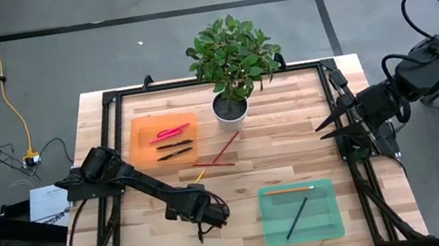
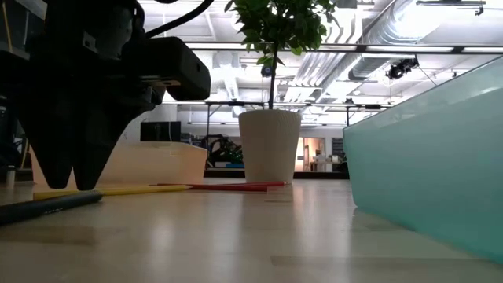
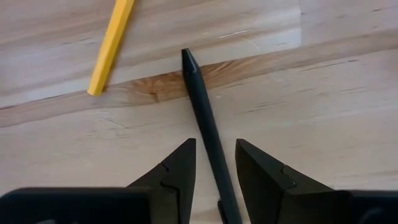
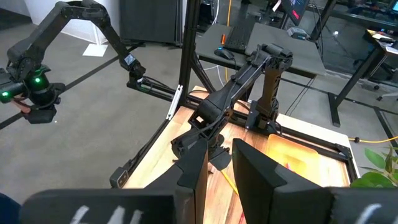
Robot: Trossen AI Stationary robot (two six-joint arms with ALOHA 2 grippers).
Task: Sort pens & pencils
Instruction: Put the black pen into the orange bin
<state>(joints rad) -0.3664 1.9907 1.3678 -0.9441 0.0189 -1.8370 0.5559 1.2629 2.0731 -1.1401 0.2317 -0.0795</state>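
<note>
A dark pen lies flat on the wooden table, near the front left. My left gripper points straight down over the pen's rear half, open, with one finger on each side of it and a gap showing. In the low view its fingertips stand just above the pen. A yellow pencil lies close by, and two red pencils lie toward the pot. My right gripper waits raised at the table's right edge, open and holding nothing.
An orange tray at the back left holds pink and dark pens. A green tray at the front right holds an orange-tan pencil and a long dark one. A potted plant stands at the back middle.
</note>
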